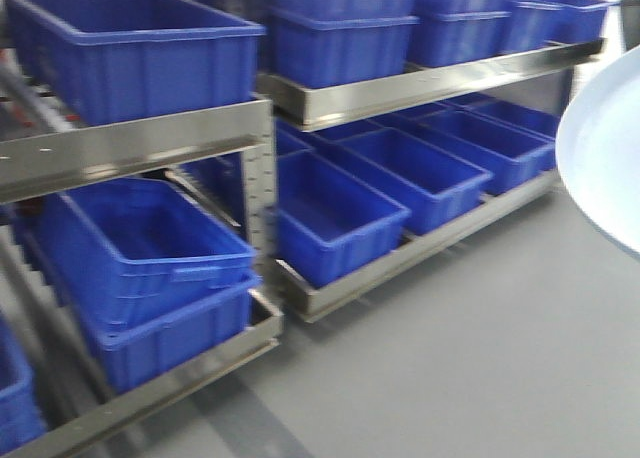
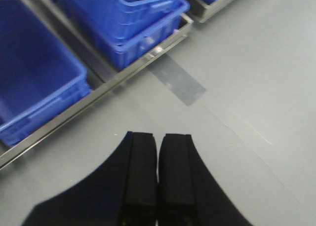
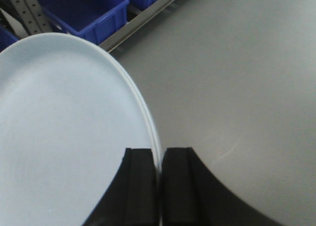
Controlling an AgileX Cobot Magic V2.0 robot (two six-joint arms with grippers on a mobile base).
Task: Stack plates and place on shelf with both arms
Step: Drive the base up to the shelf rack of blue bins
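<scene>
Right wrist view: the right gripper [image 3: 159, 154] is clamped on the rim of a pale blue-white plate [image 3: 64, 127]. Its two black fingers [image 3: 140, 181] press the edge from either side. The plate stands edge-on to the gripper. The glossy face spreads to the left of the fingers and fills that half of the view, and the rim curves up and away from the grip. Two close edge lines show along the rim; whether they belong to one dish or two cannot be told. The plate is held above the grey floor [image 3: 247, 78], touching nothing but the fingers.

Front view: the same plate [image 1: 605, 158] enters at the right edge, held in the air and well apart from the metal shelf rack [image 1: 120, 148]. The rack's two tiers carry blue bins [image 1: 130, 48].

Left wrist view: the left gripper [image 2: 158, 137] has its fingers together with only a thin seam between them and nothing in its grasp. It hangs over the floor, near the rack's lowest rail and a strip of grey tape [image 2: 177, 80].
</scene>
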